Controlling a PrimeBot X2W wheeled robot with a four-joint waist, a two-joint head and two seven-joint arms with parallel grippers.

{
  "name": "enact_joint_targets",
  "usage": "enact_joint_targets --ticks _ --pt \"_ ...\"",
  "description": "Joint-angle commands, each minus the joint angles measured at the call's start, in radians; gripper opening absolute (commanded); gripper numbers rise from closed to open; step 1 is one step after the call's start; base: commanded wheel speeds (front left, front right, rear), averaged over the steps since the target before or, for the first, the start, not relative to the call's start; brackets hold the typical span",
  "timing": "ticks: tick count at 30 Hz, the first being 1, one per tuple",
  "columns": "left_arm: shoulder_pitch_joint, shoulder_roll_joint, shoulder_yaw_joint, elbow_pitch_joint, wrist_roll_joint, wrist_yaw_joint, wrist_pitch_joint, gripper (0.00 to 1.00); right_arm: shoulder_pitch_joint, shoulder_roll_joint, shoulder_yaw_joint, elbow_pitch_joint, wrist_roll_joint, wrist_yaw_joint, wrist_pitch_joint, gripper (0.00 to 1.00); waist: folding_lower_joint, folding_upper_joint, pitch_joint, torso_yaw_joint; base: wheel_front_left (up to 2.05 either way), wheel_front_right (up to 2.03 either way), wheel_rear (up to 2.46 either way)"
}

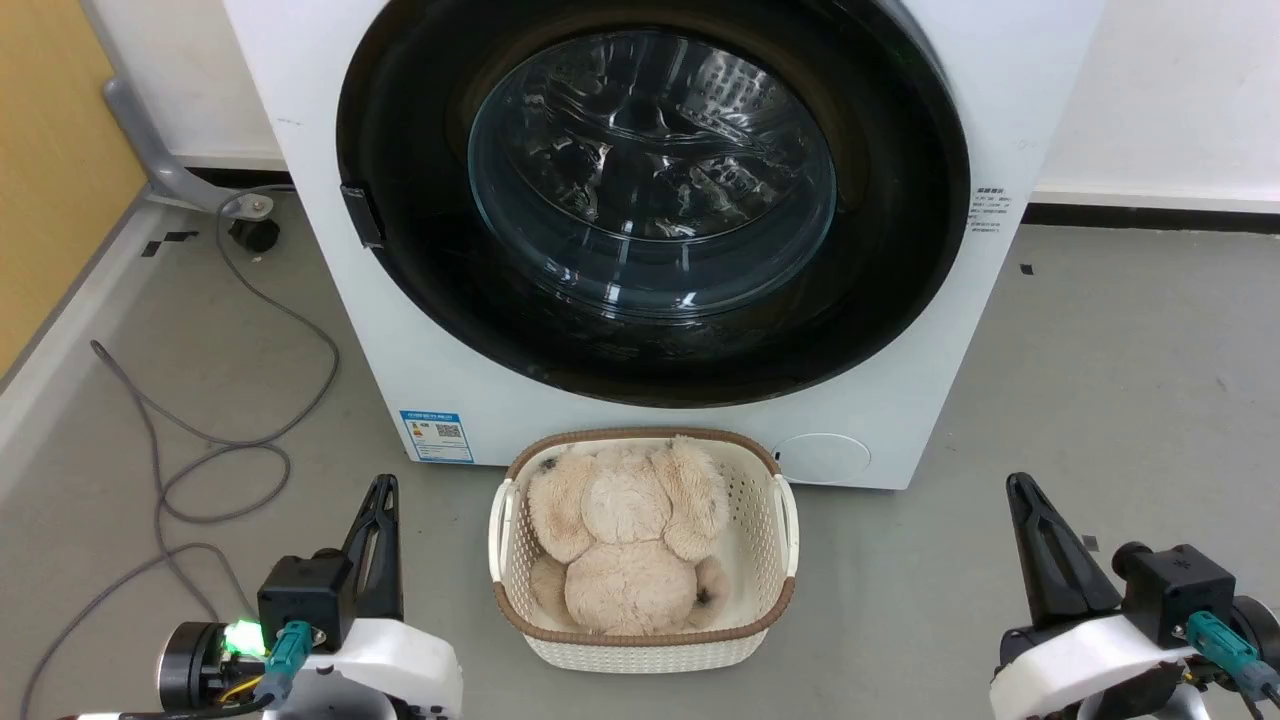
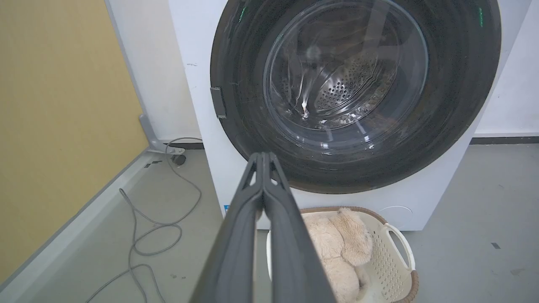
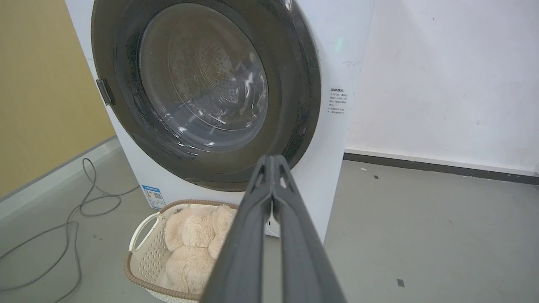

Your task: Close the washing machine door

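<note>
The washing machine (image 1: 420,380) is a big white box right ahead of me. Its round glossy black door (image 1: 650,180) lies flat against the front, and the steel drum shows through the glass bowl window. A small dark latch tab (image 1: 362,215) sits on the door's left rim. Low at the left, my left gripper (image 1: 383,487) is shut with nothing in it, well short of the machine. At the lower right my right gripper (image 1: 1018,482) is shut and empty too. The door (image 2: 353,88) stands beyond the left fingertips (image 2: 262,155), and the door (image 3: 202,84) beyond the right fingertips (image 3: 273,158).
A white woven basket (image 1: 640,640) with a brown rim stands on the floor between my grippers, holding a beige plush toy (image 1: 625,540). A grey cable (image 1: 200,440) loops over the floor at the left, beside a yellow wall panel (image 1: 50,150). Bare grey floor (image 1: 1120,380) lies to the right.
</note>
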Motion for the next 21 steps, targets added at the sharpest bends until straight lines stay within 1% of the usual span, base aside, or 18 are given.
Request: enact_joint_targets --ticks 1,21 --pt "0.012 0.000 0.003 -0.006 0.007 -0.002 0.005 0.00 0.006 0.004 0.003 -0.008 -0.011 -0.001 0.005 0.00 0.0000 -0.0001 0.000 0.000 0.00 0.00 0.00" --pt "0.015 -0.004 0.014 -0.019 0.008 -0.017 0.045 0.00 0.008 0.004 0.011 -0.021 -0.038 -0.001 0.046 0.00 0.0000 -0.0001 0.000 -0.004 0.00 0.00 0.00"
